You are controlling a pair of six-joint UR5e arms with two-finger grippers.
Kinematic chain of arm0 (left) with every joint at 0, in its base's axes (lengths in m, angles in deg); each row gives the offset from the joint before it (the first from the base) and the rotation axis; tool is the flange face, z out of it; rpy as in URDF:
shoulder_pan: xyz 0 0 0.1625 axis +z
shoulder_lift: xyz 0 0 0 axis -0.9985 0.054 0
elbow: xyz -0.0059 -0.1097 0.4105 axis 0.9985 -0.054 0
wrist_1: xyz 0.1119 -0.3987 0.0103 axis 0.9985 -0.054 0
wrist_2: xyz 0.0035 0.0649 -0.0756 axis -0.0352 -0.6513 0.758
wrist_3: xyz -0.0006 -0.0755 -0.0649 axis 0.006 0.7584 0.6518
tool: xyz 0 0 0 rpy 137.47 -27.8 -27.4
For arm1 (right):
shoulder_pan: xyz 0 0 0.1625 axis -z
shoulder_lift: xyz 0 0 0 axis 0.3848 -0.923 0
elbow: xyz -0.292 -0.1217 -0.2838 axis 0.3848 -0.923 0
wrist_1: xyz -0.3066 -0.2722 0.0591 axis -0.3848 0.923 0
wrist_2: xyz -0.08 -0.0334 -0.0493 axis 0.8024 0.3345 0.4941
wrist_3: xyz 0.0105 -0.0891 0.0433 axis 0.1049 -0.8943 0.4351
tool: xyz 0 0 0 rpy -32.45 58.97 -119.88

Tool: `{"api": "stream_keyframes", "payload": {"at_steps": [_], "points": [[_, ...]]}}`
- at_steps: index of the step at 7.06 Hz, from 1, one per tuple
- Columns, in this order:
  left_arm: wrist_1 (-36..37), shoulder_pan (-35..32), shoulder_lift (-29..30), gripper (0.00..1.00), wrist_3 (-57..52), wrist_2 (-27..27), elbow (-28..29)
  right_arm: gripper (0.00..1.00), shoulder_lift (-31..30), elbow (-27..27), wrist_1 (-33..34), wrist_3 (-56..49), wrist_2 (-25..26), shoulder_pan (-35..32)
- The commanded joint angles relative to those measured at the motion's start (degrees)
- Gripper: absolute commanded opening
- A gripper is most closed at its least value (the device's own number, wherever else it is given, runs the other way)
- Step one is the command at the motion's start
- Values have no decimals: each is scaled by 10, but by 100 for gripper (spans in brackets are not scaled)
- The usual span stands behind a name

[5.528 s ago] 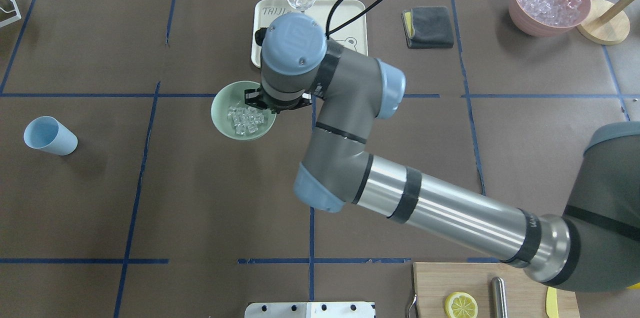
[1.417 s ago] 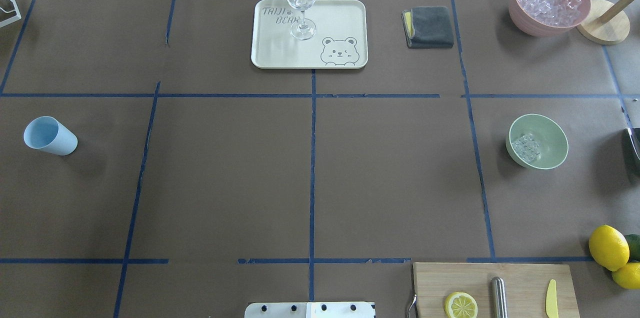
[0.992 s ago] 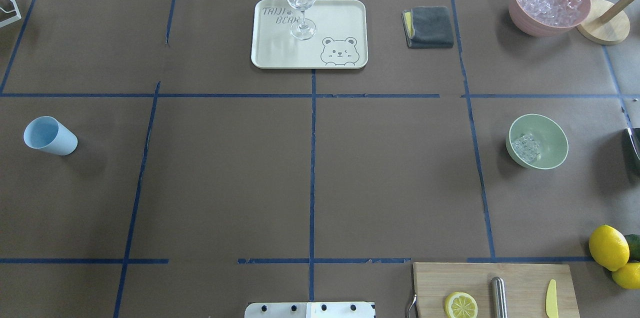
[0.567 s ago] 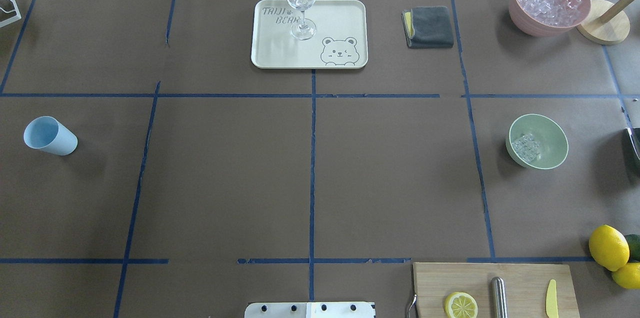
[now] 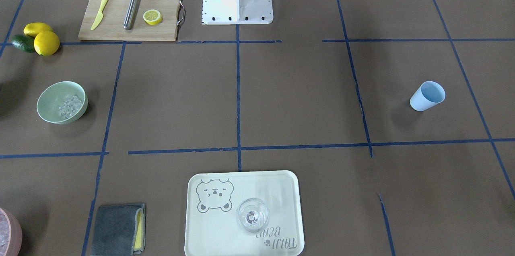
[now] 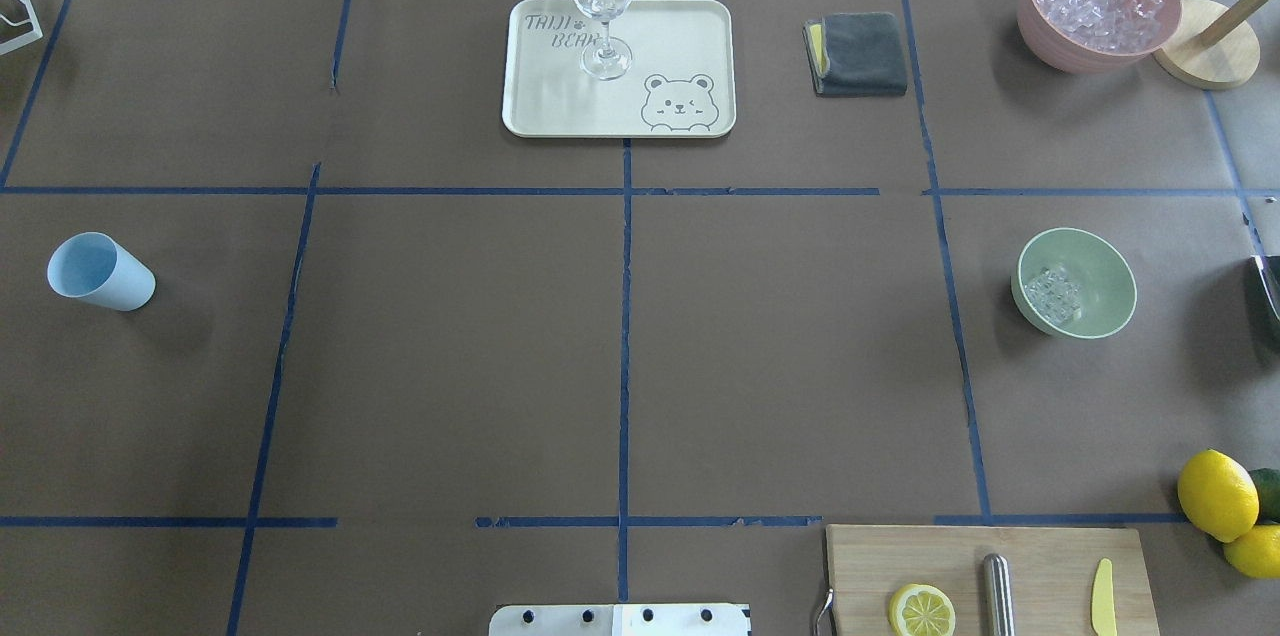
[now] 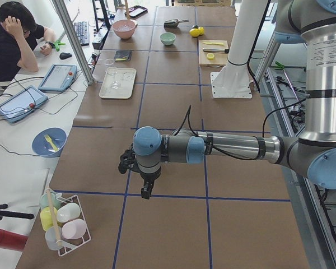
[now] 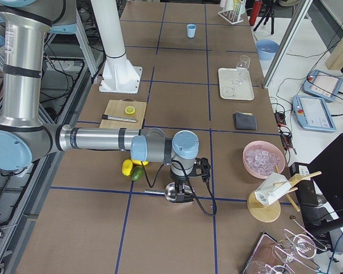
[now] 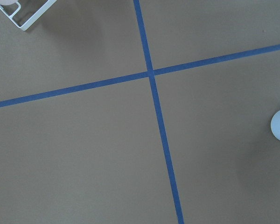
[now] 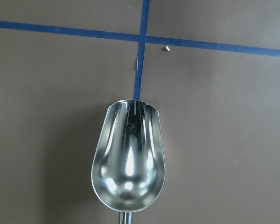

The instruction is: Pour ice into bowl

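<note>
Tabletop is wrapped in brown paper, with blue tape lines chopping it into a grid. Sitting right on it: a mint-green bowl over on the robot's right, a pale blue cup way off on the left, a cream bear-print tray at the far middle, a folded grey cloth near that, and a pink tub in the far right corner next to a round wooden base. Near edge has a wooden cutting board, two lemons off its right end, and the robot's white mount plate.
</note>
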Motion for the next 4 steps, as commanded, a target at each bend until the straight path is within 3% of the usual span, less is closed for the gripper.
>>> {"api": "stream_keyframes", "payload": {"at_steps": [1,4], "points": [[-1,0,0,100,-1,1,0,100,0,0,0,0,-1,0],[-4,0,0,100,-1,1,0,100,0,0,0,-1,-2,0]]}}
